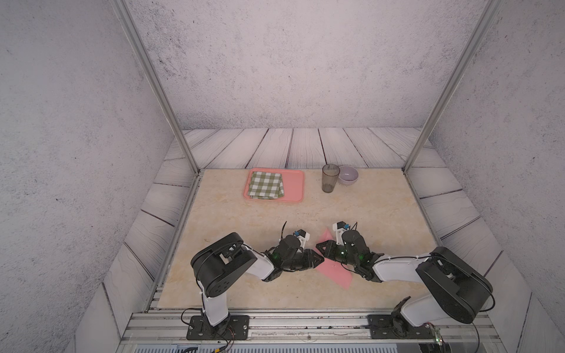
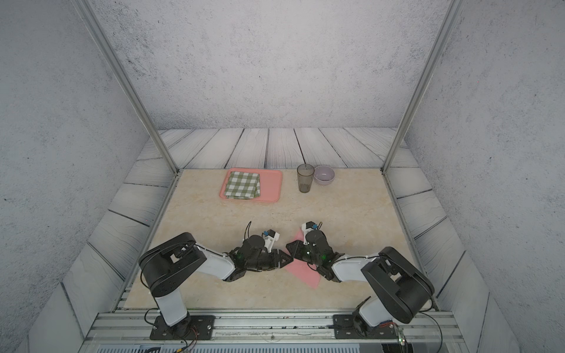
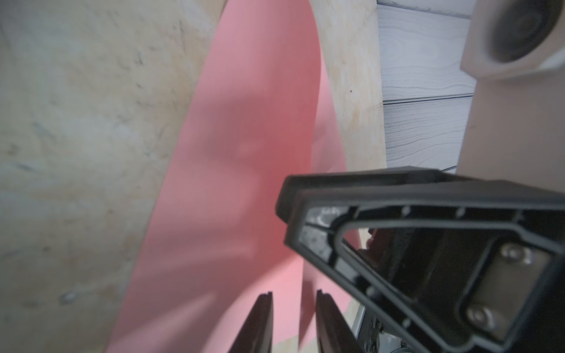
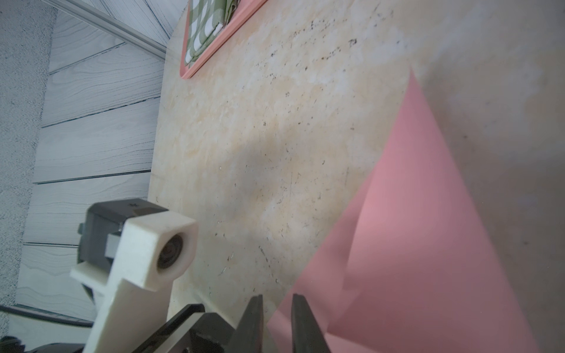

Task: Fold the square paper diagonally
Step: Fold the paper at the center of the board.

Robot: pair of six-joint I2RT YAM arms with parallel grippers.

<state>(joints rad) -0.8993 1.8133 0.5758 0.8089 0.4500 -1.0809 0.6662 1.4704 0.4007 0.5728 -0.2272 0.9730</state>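
The square paper point(image 1: 334, 273) is a pink sheet near the table's front middle, partly hidden under both wrists in both top views point(image 2: 304, 272). My two grippers meet tip to tip over its left side. In the right wrist view my right gripper point(image 4: 277, 298) is pinched narrow on the paper's edge point(image 4: 428, 244), and part of the sheet curls up off the table. In the left wrist view my left gripper point(image 3: 293, 295) is open, and a raised flap of the paper point(image 3: 244, 122) stands edge-on between its fingers. The right gripper's black finger point(image 3: 428, 244) hangs just over that flap.
At the back of the table stands a salmon-pink tray point(image 1: 293, 186) with a folded green-and-white checked cloth point(image 1: 265, 184) on it. To its right are a dark translucent cup point(image 1: 330, 178) and a pale bowl point(image 1: 348, 174). Metal frame posts rise at the back corners.
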